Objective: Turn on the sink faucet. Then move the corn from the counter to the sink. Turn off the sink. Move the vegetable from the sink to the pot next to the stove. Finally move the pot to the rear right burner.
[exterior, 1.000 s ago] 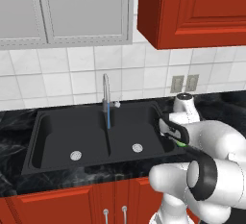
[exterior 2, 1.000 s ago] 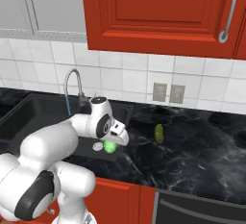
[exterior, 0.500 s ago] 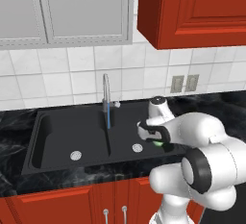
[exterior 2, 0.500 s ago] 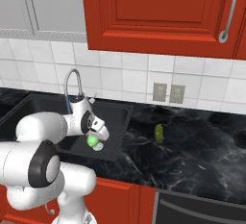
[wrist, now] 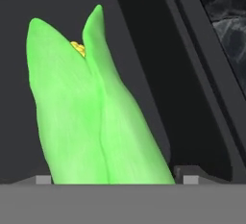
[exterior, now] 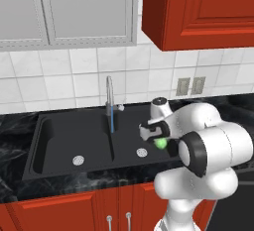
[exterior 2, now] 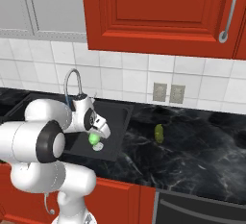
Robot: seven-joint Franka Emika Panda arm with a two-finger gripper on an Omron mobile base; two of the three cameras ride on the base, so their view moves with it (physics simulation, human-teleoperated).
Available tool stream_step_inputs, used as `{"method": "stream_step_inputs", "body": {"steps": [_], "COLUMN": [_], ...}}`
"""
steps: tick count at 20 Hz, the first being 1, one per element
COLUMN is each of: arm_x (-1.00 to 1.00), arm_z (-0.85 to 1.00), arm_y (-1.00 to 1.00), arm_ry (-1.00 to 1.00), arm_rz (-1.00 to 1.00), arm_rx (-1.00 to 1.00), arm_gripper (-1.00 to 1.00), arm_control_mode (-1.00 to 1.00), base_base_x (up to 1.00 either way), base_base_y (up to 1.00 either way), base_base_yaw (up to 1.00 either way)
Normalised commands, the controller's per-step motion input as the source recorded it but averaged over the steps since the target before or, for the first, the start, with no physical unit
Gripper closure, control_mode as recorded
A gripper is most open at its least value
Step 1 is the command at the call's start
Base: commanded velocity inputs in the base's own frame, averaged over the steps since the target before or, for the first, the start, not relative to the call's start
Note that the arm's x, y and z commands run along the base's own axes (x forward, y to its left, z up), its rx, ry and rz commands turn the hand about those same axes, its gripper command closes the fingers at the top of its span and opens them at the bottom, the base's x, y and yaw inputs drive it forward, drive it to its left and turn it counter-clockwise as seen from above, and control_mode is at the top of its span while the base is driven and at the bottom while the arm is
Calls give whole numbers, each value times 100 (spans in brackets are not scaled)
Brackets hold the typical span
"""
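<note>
- Corn [wrist: 91, 107] sits between the gripper's fingers, its green husk running lengthwise roughly level across the fingers, with a speck of yellow kernels at the far tip.
- Gripper [exterior: 158, 137] is clamped on the corn; the jaws stand wide because the ear is thick, not because they are free.
- From the left base view the corn shows as a green blob at the gripper, hanging over the right basin of the sink [exterior: 59, 126], near the drain [exterior: 142, 151].
- From the right base view the gripper [exterior 2: 96, 134] and corn [exterior 2: 93, 138] hang above the basin floor, inside the sink's right wall.
- Faucet [exterior: 109, 96] stands at the divider between the basins, to the gripper's left, with a blue stream falling from it, so the water looks to be on.
- Hand view shows dark basin floor behind the corn; how much gap is left under the tip is hard to judge from this angle.
- Key relation: the corn's long axis lies roughly level across the fingers, its tip toward the back of the sink, and the release probably needs only a short drop.
- Small green thing [exterior 2: 159, 133] lies on the counter [exterior 2: 192, 151] right of the sink, well apart.
</note>
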Motion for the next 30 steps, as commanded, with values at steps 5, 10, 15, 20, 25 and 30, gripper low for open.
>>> {"method": "stream_step_inputs", "body": {"steps": [5, 10, 15, 20, 25, 30], "arm_x": [40, 41, 16, 31, 32, 11], "arm_z": [-16, -18, -27, -17, -12, -11], "arm_y": [3, 5, 1, 0, 0, 0], "arm_ry": [2, 1, 0, 0, 0, 2], "arm_rz": [0, 0, 0, 0, 0, 0], "arm_rx": [0, 1, 0, 0, 1, 0], "arm_gripper": [100, 100, 100, 100, 100, 100], "arm_control_mode": [-100, -100, -100, -100, -100, -100], "base_base_x": [0, 0, 0, 0, 0, 0], "base_base_y": [0, 0, 0, 0, 0, 0], "base_base_yaw": [0, 0, 0, 0, 0, 0]}}
